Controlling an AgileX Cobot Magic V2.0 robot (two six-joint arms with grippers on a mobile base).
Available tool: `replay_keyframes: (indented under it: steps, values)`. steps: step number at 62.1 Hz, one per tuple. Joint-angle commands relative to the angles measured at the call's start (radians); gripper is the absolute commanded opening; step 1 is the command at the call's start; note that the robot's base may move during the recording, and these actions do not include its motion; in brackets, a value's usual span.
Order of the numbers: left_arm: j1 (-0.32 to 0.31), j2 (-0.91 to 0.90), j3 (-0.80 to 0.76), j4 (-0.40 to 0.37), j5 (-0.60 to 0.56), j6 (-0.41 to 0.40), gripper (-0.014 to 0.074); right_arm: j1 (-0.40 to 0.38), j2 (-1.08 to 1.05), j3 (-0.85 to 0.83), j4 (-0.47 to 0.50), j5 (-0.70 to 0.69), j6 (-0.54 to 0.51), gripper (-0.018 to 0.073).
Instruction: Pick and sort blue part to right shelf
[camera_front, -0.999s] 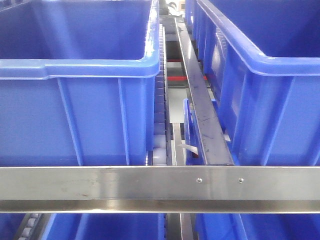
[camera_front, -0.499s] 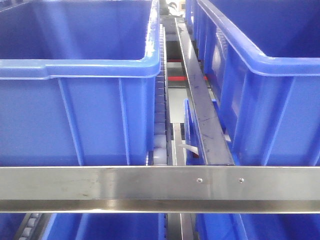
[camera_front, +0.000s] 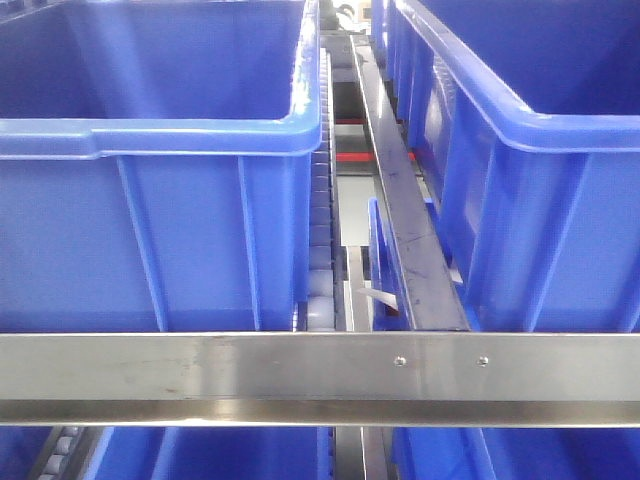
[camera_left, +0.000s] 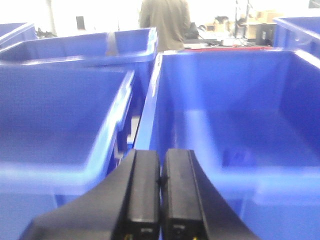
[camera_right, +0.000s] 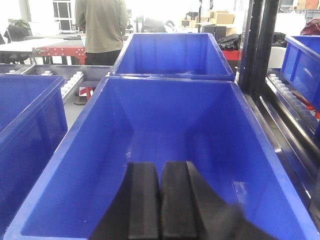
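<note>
Both sets of fingers are pressed shut and empty: right gripper (camera_right: 159, 200) over its crate (camera_right: 75, 145), left gripper (camera_left: 161, 192) above a crate rim (camera_left: 150, 105); a small blue part shows in the crate in the left wrist view

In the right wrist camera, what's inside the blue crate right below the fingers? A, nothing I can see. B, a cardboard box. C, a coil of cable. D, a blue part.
A: in the right wrist view the blue crate below the right gripper shows only bare blue floor and walls, and the closed fingers hold nothing.
</note>
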Motion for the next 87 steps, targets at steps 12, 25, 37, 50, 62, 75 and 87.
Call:
replay_keyframes:
  steps: [12,25,37,50,62,75,87]
  values:
    - [0.003,-0.023,0.156,-0.034,-0.226,0.001,0.0125,-0.007,0.013,-0.027,-0.013,-0.088,-0.005,0.0038]
    - [0.003,-0.023,0.158,-0.036,-0.231,0.001,0.0125,-0.007,0.013,-0.027,-0.013,-0.088,-0.005,0.0038]
    - [0.003,-0.023,0.158,-0.036,-0.231,0.001,0.0125,-0.007,0.013,-0.027,-0.013,-0.088,-0.005,0.0038]
    - [0.003,-0.023,0.158,-0.036,-0.231,0.001,0.0125,-0.007,0.013,-0.027,-0.013,-0.088,-0.005,0.0038]
    - [0.003,-0.023,0.158,-0.036,-0.231,0.001,0.0125,-0.007,0.012,-0.027,-0.036,-0.090,-0.005,0.0038]
    - [0.003,-0.023,0.158,-0.036,-0.231,0.001,0.0125,-0.022,0.009,0.025,0.041,-0.090,-0.070,0.0038]
    - [0.003,-0.023,0.158,-0.036,-0.231,0.001,0.0125,-0.102,-0.040,0.198,0.222,-0.263,-0.257,0.0038]
